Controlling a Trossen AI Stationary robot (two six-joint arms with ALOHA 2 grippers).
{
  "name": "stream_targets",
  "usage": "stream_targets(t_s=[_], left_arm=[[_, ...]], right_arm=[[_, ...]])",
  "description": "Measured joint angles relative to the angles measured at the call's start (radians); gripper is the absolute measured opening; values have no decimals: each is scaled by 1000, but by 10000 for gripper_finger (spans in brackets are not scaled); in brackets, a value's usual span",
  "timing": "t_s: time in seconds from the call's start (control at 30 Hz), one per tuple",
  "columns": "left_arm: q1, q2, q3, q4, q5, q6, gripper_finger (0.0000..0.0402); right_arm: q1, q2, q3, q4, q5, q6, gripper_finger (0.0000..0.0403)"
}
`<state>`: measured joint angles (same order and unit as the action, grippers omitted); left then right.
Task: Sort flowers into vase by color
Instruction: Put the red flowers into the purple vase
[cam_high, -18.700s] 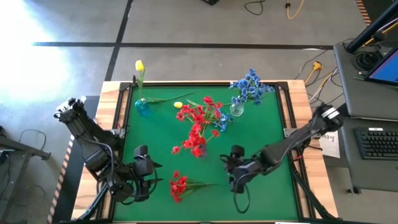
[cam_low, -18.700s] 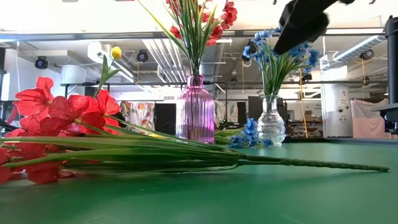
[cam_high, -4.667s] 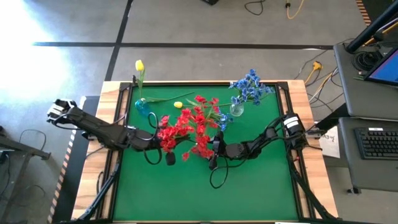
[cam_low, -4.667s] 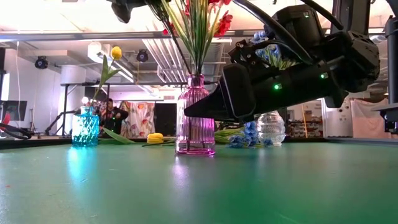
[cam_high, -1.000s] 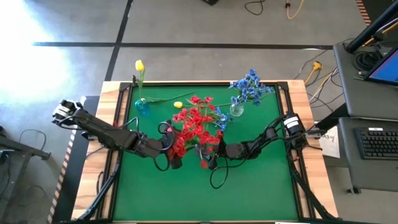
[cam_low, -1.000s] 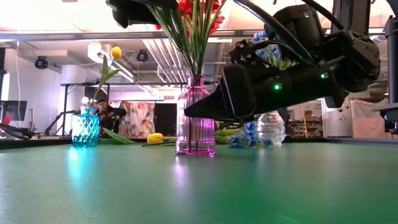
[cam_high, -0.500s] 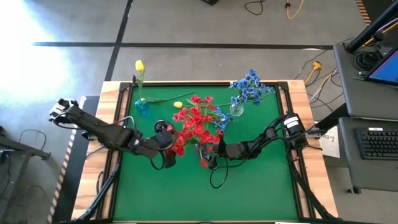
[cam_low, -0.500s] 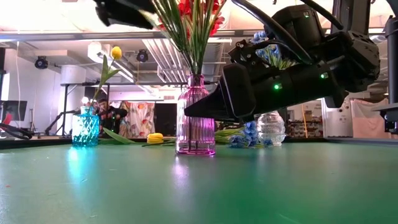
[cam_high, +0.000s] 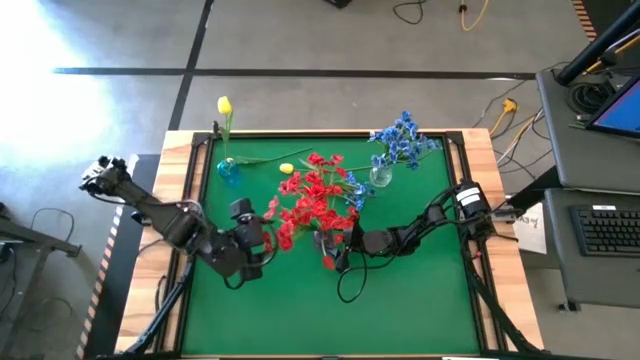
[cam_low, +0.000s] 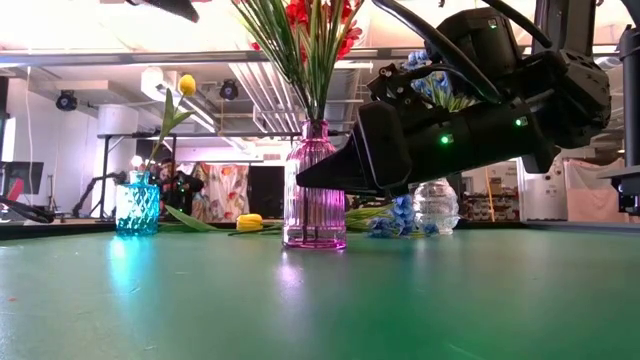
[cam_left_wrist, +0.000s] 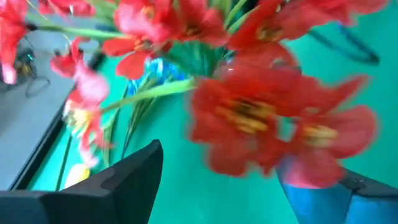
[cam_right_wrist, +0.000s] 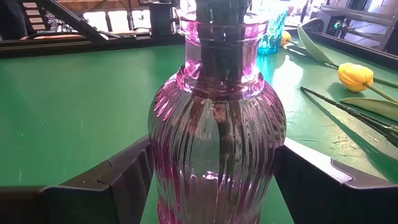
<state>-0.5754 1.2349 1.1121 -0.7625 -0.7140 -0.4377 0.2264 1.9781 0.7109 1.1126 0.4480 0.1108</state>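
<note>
The flowers left loose: a yellow bud (cam_high: 287, 169) lies at the counter's (cam_high: 400, 300) twelve o'clock edge, stem running three-to-nine, at about one o'clock from the left hand (cam_high: 252, 238), the nearer one, fingers spread and seemingly empty. The right hand (cam_right_wrist: 211, 180) brackets the pink vase (cam_right_wrist: 216, 134), fingers apart, perhaps touching. Open room lies toward six o'clock.

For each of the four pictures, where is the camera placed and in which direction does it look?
High: above, looking straight down on the table; both arms show.
Low: at tabletop height, looking level at the pink vase; the right arm fills its right side.
Left wrist: looks past its own fingers at red flowers.
Right wrist: own fingers flank the pink vase.
Shared: low and right wrist both see the yellow tulip.
</note>
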Motion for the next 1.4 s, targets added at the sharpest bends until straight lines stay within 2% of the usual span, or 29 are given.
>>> stream_targets(t_s=[0.27, 0.33, 0.5, 0.6, 0.8, 0.97, 1.07, 1.4], left_arm=[[-24, -2, -284, 461, -209, 7, 286], [-16, -3, -364, 681, -250, 65, 286], [6, 42, -524, 1326, -256, 349, 286], [21, 80, -578, 1542, -254, 442, 286], [75, 170, -574, 1651, -200, 456, 275], [95, 233, -531, 1680, -194, 508, 242], [98, 254, -512, 1685, -193, 536, 205], [134, 257, -507, 1682, -194, 531, 45]], right_arm=[[0, 0, 0, 0, 0, -4, 283], [0, 0, 0, 0, 0, -5, 283], [0, 0, 0, 3, -1, -6, 283], [0, 0, 0, 4, -1, -6, 283], [0, 0, 0, 6, 0, -6, 283], [0, 0, 0, 6, 5, 0, 283], [0, 0, 0, 6, 6, 1, 283], [0, 0, 0, 4, 7, 1, 283]])
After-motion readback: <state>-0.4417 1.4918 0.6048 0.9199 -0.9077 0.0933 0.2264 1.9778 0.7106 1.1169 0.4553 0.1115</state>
